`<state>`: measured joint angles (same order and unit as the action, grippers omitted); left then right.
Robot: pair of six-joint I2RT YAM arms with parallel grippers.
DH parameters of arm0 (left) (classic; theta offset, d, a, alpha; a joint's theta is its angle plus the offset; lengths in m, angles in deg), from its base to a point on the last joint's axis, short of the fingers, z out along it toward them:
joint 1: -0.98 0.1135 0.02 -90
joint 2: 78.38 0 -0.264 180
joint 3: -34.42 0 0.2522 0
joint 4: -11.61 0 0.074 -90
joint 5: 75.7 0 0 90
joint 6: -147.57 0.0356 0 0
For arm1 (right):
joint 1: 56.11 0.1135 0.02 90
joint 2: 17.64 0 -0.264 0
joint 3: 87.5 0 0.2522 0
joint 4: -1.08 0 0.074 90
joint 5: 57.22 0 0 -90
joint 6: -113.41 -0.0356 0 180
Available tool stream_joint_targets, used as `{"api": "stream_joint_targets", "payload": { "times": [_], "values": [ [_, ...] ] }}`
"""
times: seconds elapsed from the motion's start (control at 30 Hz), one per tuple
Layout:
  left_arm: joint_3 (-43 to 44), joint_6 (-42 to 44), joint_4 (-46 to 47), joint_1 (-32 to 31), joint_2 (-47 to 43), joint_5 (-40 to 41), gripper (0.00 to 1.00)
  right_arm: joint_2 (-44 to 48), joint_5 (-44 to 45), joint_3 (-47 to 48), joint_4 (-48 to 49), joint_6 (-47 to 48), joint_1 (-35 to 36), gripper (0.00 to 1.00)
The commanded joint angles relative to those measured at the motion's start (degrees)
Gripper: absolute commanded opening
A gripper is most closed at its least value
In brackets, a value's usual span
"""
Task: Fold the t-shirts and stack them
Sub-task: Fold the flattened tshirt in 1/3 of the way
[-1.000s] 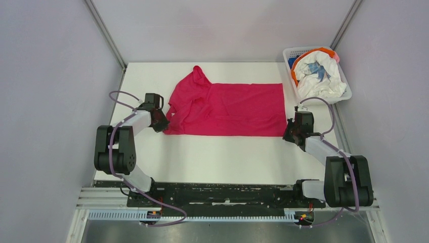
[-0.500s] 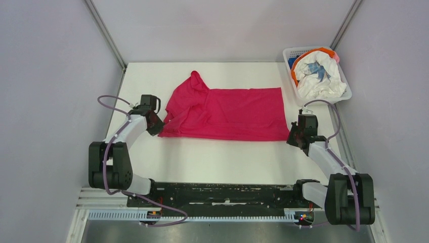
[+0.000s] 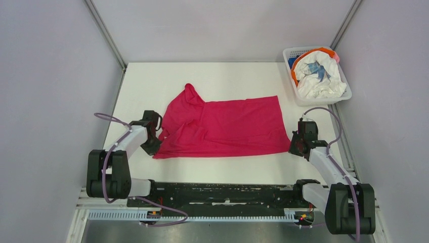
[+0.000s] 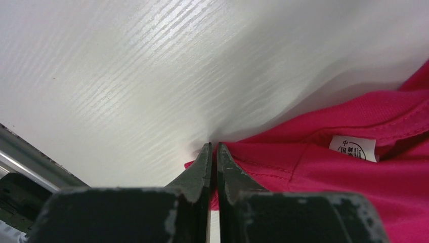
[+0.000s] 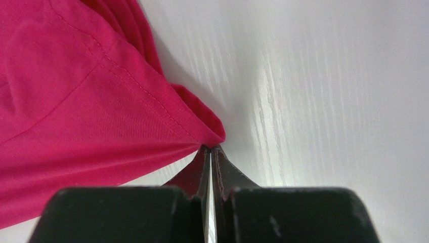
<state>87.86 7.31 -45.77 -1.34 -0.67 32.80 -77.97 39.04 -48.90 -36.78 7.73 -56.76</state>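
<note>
The magenta-red t-shirt (image 3: 222, 126) lies spread on the white table, with its neck end at the left. My left gripper (image 3: 153, 145) is shut on its near left edge. In the left wrist view the jaws (image 4: 212, 150) pinch the cloth by the collar, with the white neck tag (image 4: 352, 148) to their right. My right gripper (image 3: 295, 147) is shut on the near right hem corner. In the right wrist view (image 5: 211, 148) the corner bunches at the fingertips. The white t-shirt with blue print (image 3: 318, 81) lies in the basket on top of an orange one (image 3: 329, 51) and a blue one (image 3: 292, 62).
The white plastic basket (image 3: 324, 100) stands at the far right corner of the table (image 3: 227, 167). Grey walls close in the left, right and back. The arms' base rail runs along the near edge.
Both grippers have moved toward the near edge, dragging the magenta-red shirt with them. The shirt now lies closer to the arm bases.
</note>
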Motion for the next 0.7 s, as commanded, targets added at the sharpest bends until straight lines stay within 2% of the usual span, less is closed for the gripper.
{"api": "stream_joint_targets", "payload": {
  "times": [0.0, 0.2, 0.3, 0.4, 0.47, 0.5, 0.53, 0.57, 0.63, 0.67],
  "values": [
    [0.6, -2.8, -2.1, 0.2, -1.5, 9.1, 0.08, 1.8, 6.8, -0.1, -2.0, 0.2, -0.6, 0.00],
    [0.4, -3.5, -2.3, 0.0, -4.8, 9.7, 0.10, 3.3, 4.9, 0.2, -2.1, 0.8, -0.6, 0.00],
    [-0.2, -2.6, -1.1, -0.5, -5.3, 6.7, 0.12, 3.4, -0.3, -1.4, -0.7, 0.5, -0.6, 0.00],
    [-1.7, -2.5, -0.1, -1.4, -5.6, 3.7, 0.20, 3.9, -3.9, -3.0, 0.5, -0.5, -0.6, 0.00],
    [-2.8, -2.8, -0.2, -1.9, -6.6, 3.3, 0.26, 4.4, -4.3, -3.5, 0.4, -0.9, -0.6, 0.05],
    [-3.1, -3.2, -0.3, -2.0, -7.3, 3.3, 0.31, 4.8, -4.2, -3.6, -0.1, -1.1, -0.6, 0.12],
    [-3.1, -3.4, -0.5, -2.0, -8.3, 3.2, 0.43, 5.2, -4.0, -3.4, -0.5, -1.0, -0.6, 0.28],
    [-2.9, -3.6, -0.8, -2.0, -9.2, 3.2, 0.55, 5.7, -4.0, -2.8, -0.9, -0.9, -0.6, 0.49],
    [-1.1, -3.7, -2.1, -2.0, -11.7, 3.4, 0.74, 6.7, -3.3, -1.0, -1.9, -0.3, -0.6, 0.78],
    [0.4, -3.6, -2.8, -2.1, -13.0, 3.6, 0.79, 7.4, -2.7, 0.4, -2.6, 0.1, -0.6, 0.89]
  ]
}}
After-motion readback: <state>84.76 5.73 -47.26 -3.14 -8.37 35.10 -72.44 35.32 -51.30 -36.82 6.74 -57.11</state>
